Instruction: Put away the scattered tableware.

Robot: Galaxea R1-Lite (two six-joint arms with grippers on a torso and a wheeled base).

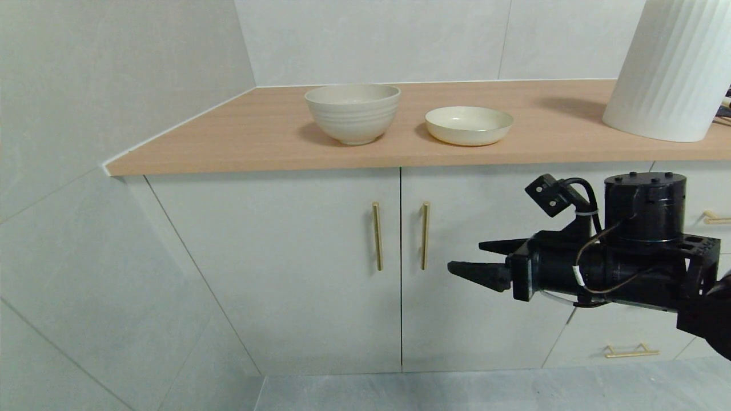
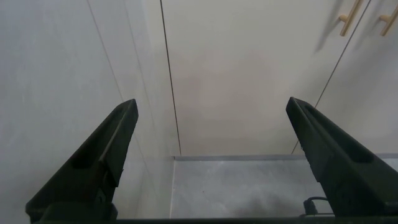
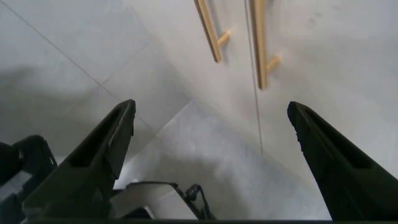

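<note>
1. Bowl (image 1: 352,113) stands on the desk (image 1: 228,142); shallow dish (image 1: 469,125) lies near, at its 3 o'clock.
2. Right claw (image 1: 480,260) gapes empty at the shallow dish's 6 o'clock, before cabinet doors (image 1: 285,268).
3. Left claw (image 2: 211,112) gapes empty too.

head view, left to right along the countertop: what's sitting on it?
deep ribbed bowl → shallow dish → tall white ribbed container, cut off by the picture's top edge
</note>
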